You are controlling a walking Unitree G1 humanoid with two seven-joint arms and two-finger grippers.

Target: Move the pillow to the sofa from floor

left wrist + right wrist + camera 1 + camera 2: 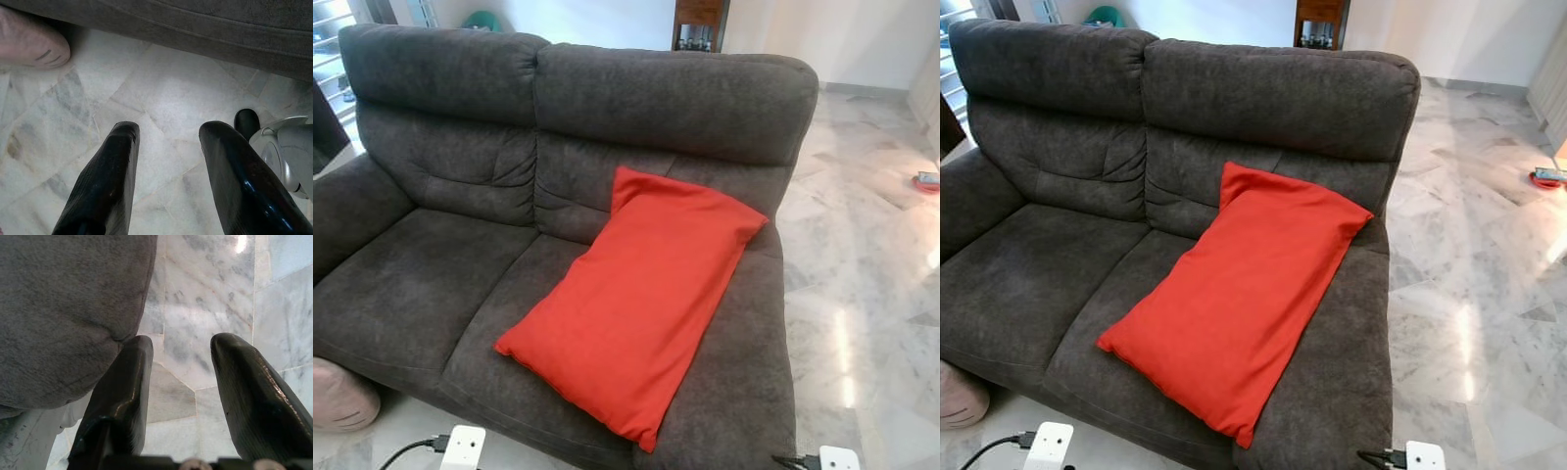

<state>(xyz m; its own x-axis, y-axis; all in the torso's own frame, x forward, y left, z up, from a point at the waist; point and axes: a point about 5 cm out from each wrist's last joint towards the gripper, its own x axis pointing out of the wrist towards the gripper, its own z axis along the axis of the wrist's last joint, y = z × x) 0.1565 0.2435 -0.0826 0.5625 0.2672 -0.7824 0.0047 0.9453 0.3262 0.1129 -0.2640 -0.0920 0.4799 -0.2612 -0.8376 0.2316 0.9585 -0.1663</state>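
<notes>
A red pillow [641,294] lies on the right seat of the dark grey sofa [440,264], its top corner leaning against the backrest and its lower end reaching the seat's front edge. My left gripper [168,132] hangs open over the marble floor in front of the sofa's base, holding nothing. Beside the sofa's grey corner [63,308], my right gripper [183,345] also hangs open and empty above the floor. White parts of both arms [462,446] peek in at the bottom of the left eye view.
A pinkish round cushion [340,397] rests on the floor by the sofa's left front. Marble floor [862,294] stretches to the right of the sofa, with a small red object [926,181] far right. A wooden cabinet [700,24] stands behind the sofa.
</notes>
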